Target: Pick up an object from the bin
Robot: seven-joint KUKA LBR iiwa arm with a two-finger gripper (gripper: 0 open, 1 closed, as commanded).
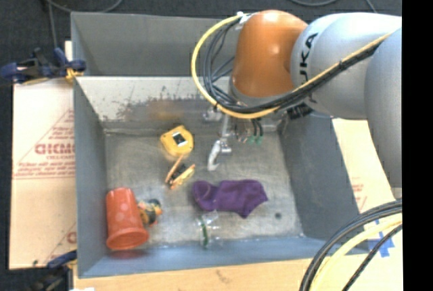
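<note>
Near the centre of the grey metal bin (pixel 128 36), slightly toward 12 o'clock, your jaws hang low over bare floor. You cannot tell whether they are spread or pressed together.

- Closest to them, at 6 o'clock: crumpled purple cloth (pixel 229 196), lying flat.
- At 8 o'clock from the jaws: small yellow-and-orange clip-like piece (pixel 179 176), just beside the cloth's left end.
- At 9 o'clock: rounded yellow case with a dark square face (pixel 176 141), near but apart.
- Toward the bin's 7 o'clock corner: orange plastic cup (pixel 124 218) on its side, with a small multicoloured toy figure (pixel 150 210) against it.
- At the 6 o'clock wall: small clear piece with green on it (pixel 206 230).
</note>
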